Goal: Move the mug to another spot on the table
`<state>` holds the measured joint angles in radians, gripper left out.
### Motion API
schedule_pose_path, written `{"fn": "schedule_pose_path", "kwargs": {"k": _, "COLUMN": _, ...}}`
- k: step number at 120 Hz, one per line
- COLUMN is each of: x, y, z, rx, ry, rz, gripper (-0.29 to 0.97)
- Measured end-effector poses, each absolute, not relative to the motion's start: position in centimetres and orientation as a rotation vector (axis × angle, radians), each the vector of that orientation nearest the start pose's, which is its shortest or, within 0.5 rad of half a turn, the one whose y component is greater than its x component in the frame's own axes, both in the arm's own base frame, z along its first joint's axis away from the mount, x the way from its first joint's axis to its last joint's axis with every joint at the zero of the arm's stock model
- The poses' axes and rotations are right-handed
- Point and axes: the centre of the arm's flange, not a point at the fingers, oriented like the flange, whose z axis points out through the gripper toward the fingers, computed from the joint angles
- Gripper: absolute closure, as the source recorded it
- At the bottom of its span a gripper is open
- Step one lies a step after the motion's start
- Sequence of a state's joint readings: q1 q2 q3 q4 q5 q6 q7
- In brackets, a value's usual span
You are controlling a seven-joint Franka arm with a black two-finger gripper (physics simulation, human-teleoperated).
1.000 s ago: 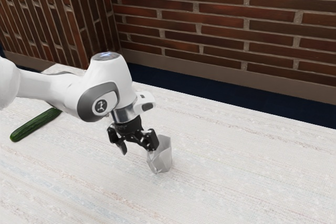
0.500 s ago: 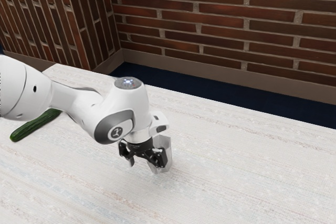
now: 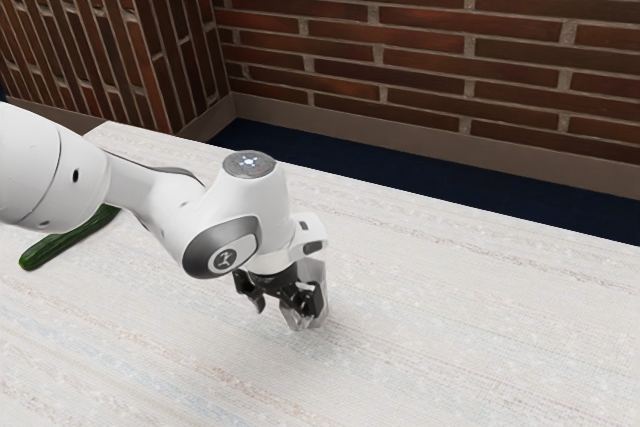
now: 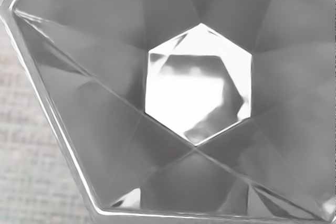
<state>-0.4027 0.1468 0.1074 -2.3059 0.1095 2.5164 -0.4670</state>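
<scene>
The mug (image 3: 313, 289) is a clear, faceted glass cup standing upright on the pale table (image 3: 480, 327), a little left of centre in the exterior view. My black gripper (image 3: 294, 305) has come down over it, and its fingers stand apart, low around the mug's body, partly hiding it. I cannot see both fingers pressing on the glass. In the wrist view I look straight down into the mug (image 4: 199, 87), whose bright hexagonal bottom lies right under my hand.
A green cucumber (image 3: 66, 236) lies near the table's edge at the exterior view's left, behind my arm. Brick walls close off the back and the left. Bare tabletop spreads to the exterior view's right and front of the mug.
My hand has moved from beside the mug to over it and dropped lower, so the fingers now sit down around the glass. The mug itself has stayed in place.
</scene>
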Motion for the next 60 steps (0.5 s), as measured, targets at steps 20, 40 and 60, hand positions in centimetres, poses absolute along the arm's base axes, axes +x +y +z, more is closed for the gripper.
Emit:
{"fn": "schedule_pose_path", "kwargs": {"k": 20, "x": 50.66, "y": -15.9, "z": 28.89, "rx": -3.086, "ry": -0.118, "rz": -0.149, "gripper": 0.19}}
{"fn": "schedule_pose_path", "kwargs": {"k": 40, "x": 50.67, "y": -16.0, "z": 28.96, "rx": -3.086, "ry": -0.112, "rz": -0.156, "gripper": 0.31}}
{"fn": "schedule_pose_path", "kwargs": {"k": 60, "x": 50.72, "y": -16.02, "z": 29.12, "rx": -3.086, "ry": -0.108, "rz": -0.164, "gripper": 0.41}}
